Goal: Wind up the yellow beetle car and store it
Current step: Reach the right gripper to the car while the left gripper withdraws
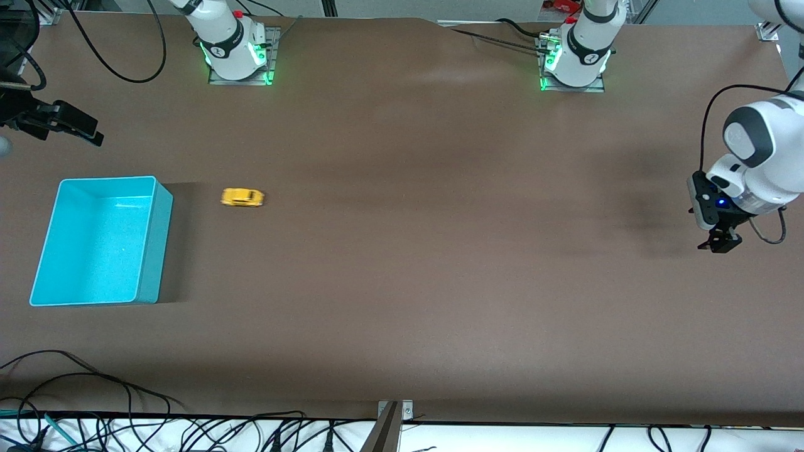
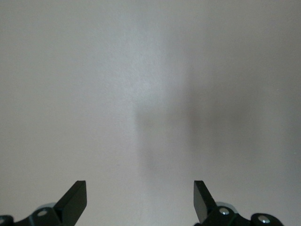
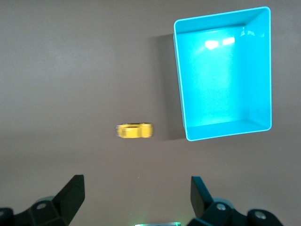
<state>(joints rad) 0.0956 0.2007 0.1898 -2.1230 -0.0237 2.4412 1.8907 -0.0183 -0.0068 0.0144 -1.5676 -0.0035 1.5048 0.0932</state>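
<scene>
The yellow beetle car (image 1: 242, 197) (image 3: 134, 131) stands on the brown table beside the turquoise bin (image 1: 146, 242) (image 3: 224, 131), toward the right arm's end. My right gripper (image 3: 136, 179) hangs high over the table between the right arm's base and the car, open and holding nothing. It shows in the front view. My left gripper (image 1: 720, 242) (image 2: 139, 183) moves over bare table at the left arm's end, also open and holding nothing. Neither the car nor the bin shows in the left wrist view.
The bin holds nothing. My black right gripper with its cables (image 1: 63, 122) juts in at the right arm's end, farther from the front camera than the bin. Both arm bases (image 1: 235, 47) (image 1: 575, 53) stand along the table's robot edge. Cables lie past the near edge.
</scene>
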